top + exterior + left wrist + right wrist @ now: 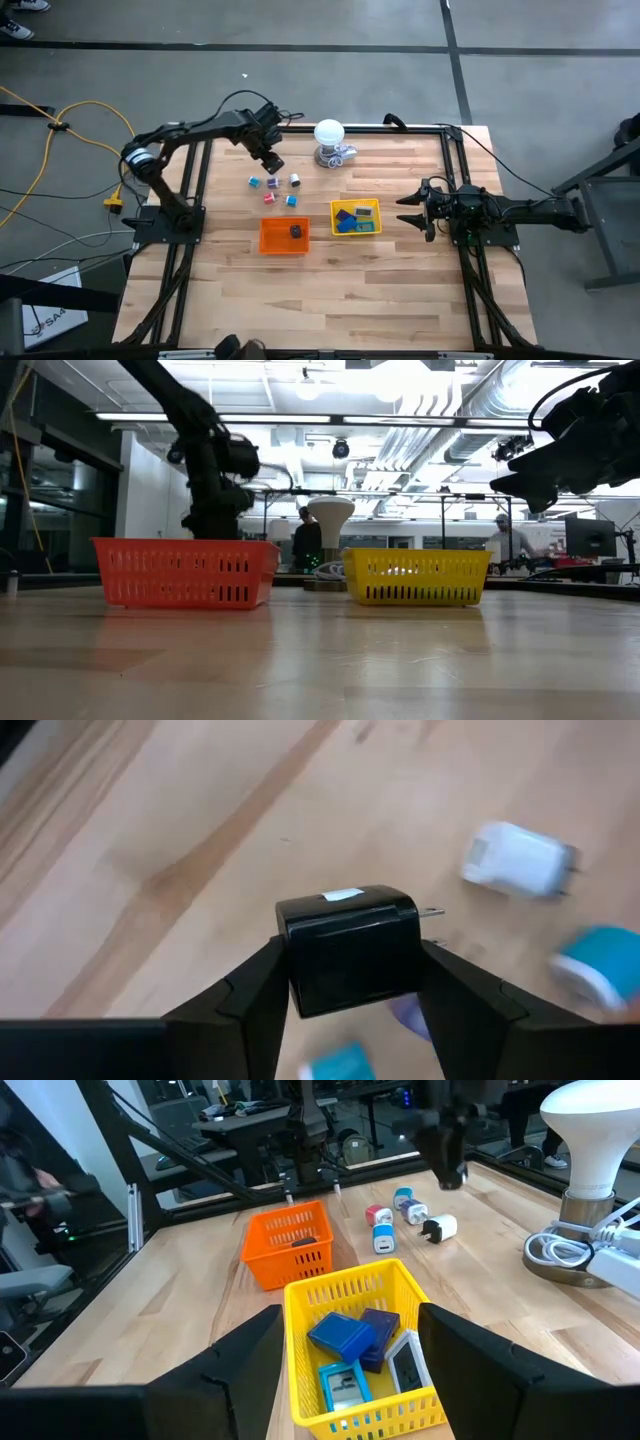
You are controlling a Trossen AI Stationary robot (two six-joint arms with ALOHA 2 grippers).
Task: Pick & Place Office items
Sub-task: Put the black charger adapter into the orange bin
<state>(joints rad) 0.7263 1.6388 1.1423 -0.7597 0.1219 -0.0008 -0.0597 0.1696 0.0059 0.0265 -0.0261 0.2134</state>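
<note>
My left gripper [352, 982] was clamped on a black plug block [350, 952], held above the table [400, 290]. Just beyond it lay a white charger [518, 859] and a teal piece [598, 970] among the loose bits. Farther off, my right gripper [408, 208] waited with fingers spread beside the yellow tray [356, 217] holding flat blue blocks [342, 1334].

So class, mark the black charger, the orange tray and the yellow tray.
black charger [350, 952], left wrist view, front face.
orange tray [272, 240], high view, bare floor.
yellow tray [345, 1293], right wrist view, far wall.
</note>
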